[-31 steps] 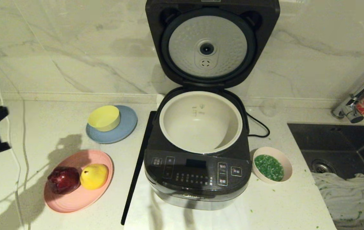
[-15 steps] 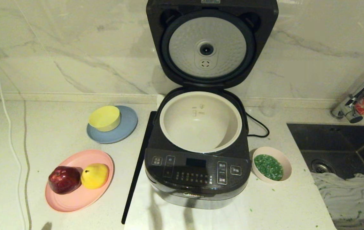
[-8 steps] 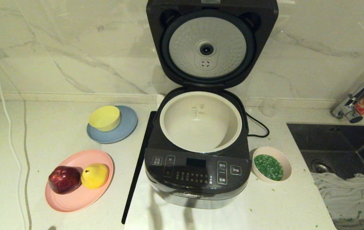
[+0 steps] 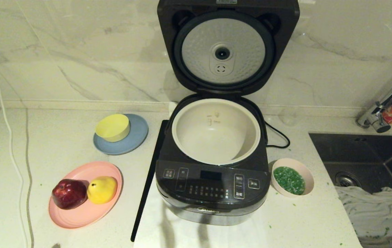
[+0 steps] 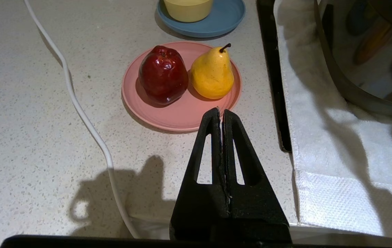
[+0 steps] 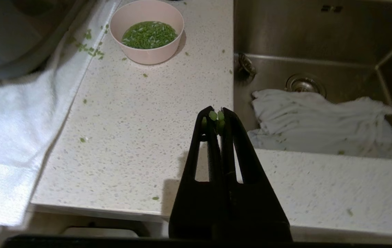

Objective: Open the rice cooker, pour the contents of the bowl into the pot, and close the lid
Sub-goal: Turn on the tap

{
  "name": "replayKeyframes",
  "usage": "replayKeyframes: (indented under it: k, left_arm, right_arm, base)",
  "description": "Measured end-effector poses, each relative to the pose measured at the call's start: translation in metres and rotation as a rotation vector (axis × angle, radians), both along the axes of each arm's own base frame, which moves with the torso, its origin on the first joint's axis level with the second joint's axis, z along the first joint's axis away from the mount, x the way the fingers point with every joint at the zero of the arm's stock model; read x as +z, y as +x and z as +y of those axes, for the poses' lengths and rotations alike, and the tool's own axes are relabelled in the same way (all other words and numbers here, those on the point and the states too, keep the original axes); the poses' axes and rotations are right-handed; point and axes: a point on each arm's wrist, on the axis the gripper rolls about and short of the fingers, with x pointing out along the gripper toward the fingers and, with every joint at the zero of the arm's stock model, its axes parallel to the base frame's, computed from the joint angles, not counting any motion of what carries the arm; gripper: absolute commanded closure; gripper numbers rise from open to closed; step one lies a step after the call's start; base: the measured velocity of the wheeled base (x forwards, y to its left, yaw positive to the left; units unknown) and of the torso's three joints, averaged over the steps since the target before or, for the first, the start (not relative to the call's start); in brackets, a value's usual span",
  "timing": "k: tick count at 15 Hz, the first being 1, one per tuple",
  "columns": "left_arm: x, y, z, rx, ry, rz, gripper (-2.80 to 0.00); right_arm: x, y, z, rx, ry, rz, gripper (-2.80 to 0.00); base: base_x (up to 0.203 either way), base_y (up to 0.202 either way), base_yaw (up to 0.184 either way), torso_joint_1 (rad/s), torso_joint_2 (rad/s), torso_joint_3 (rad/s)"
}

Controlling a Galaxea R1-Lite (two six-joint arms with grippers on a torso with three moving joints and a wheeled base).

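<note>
Both sets of jaws are pressed together with nothing gripped: left gripper hangs over the counter near the front edge, just short of the pink plate; right gripper hangs over the counter edge beside the sink, a few green bits stuck to its fingertips (stuck on, not clamped); neither arm shows in the head view; rice cooker sits mid-counter on a white cloth, lid standing upright and fully open, dimpled silver underside facing forward; pot seated inside, off-white, looks bare within; bowl just right of the cooker's front corner, upright on the counter, apart from both grippers; contents fill it, with stray green bits scattered on the counter and cloth around it; pink plate left of the cooker carries a red apple and a yellow pear, touching each other; behind it a yellow bowl sits on a blue plate; white cable runs along the counter's left side; crumpled cloth lies in the sink.
</note>
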Motion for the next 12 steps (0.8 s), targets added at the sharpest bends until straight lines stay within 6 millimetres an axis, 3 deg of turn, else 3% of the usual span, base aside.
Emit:
replayKeyframes:
  k: [9, 12]
  left_arm:
    - [0.000, 0.000, 0.000, 0.000, -0.001, 0.000, 0.00]
    - [0.000, 0.000, 0.000, 0.000, -0.001, 0.000, 0.00]
  right_arm:
    - [0.004, -0.001, 0.000, 0.006, -0.037, -0.006, 0.00]
    - [0.045, -0.015, -0.001, -0.037, -0.012, -0.074, 0.00]
  base:
    - [0.000, 0.000, 0.000, 0.000, 0.00, 0.000]
    - [0.000, 0.000, 0.000, 0.000, 0.00, 0.000]
